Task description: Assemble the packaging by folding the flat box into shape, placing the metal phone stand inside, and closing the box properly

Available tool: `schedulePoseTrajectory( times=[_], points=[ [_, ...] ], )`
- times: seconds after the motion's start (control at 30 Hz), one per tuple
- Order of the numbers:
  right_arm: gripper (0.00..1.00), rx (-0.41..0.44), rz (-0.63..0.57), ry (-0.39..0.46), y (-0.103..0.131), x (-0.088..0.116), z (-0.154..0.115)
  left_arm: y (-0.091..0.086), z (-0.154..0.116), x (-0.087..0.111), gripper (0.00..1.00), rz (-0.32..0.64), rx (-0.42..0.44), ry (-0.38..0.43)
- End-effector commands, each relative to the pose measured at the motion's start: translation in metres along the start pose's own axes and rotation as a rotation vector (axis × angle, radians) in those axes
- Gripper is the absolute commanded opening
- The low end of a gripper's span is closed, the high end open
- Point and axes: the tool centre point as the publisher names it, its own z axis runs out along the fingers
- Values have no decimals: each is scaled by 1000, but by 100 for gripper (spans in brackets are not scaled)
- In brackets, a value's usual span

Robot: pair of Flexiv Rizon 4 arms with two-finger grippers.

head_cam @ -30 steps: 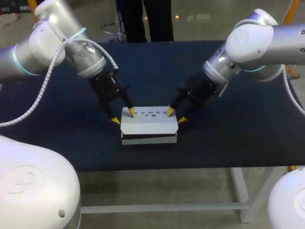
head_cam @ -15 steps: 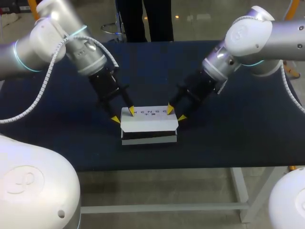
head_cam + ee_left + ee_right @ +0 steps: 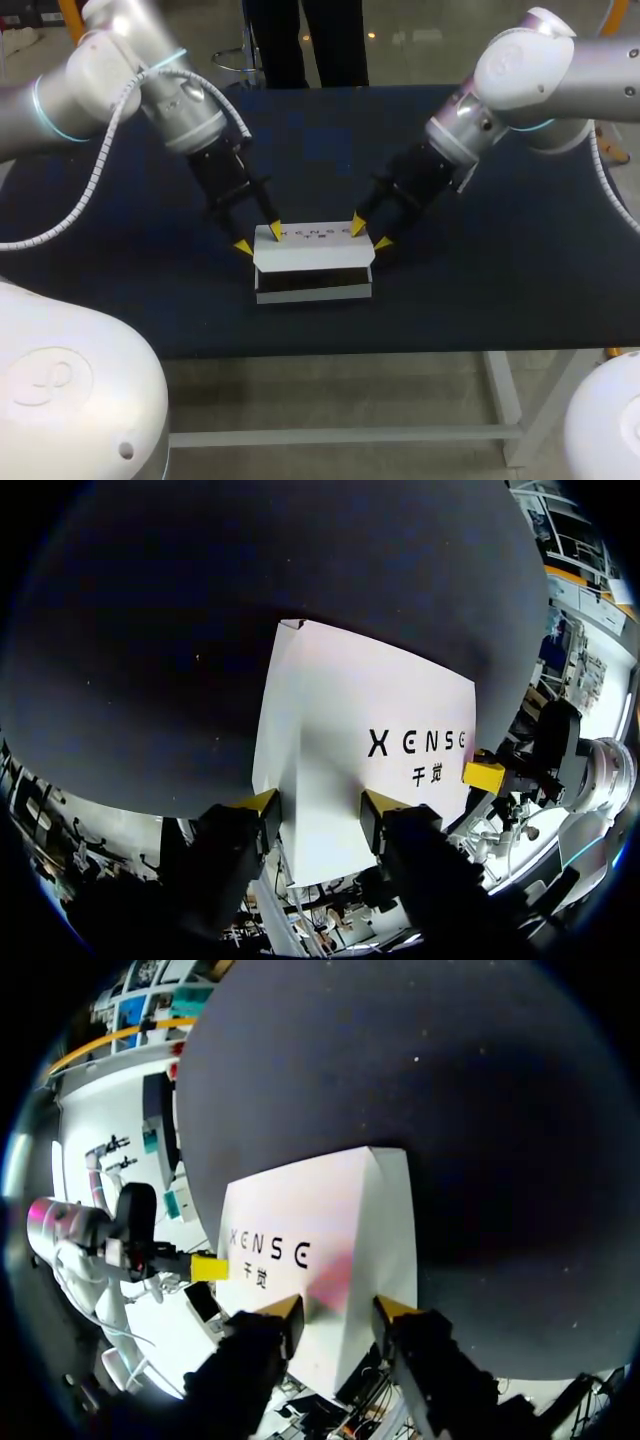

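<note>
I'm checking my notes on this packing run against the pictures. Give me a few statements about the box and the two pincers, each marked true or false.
1. The white box lies as a flat, unfolded sheet. False: it is folded into shape.
2. The left pincer and the right pincer are at opposite ends of the box. True.
3. The lid stands raised at the front, with a dark gap under it. True.
4. A metal phone stand lies beside the box. False: none shows on the dark table.
5. The right pincer hangs well clear of the box. False: its yellow tips straddle a corner of the lid.
</note>
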Motion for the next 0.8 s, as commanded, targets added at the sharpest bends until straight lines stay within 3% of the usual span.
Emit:
schedulePoseTrajectory(
  times=[0.03, 0.8],
  points=[
    [49, 22, -1, 2, 5, 3, -1, -4, -2, 6, 52, -2, -15, -15],
    [49, 63, -10, 21, 9, 7, -6, -11, -9, 10, 49, -17, -64, -34]
  ],
)
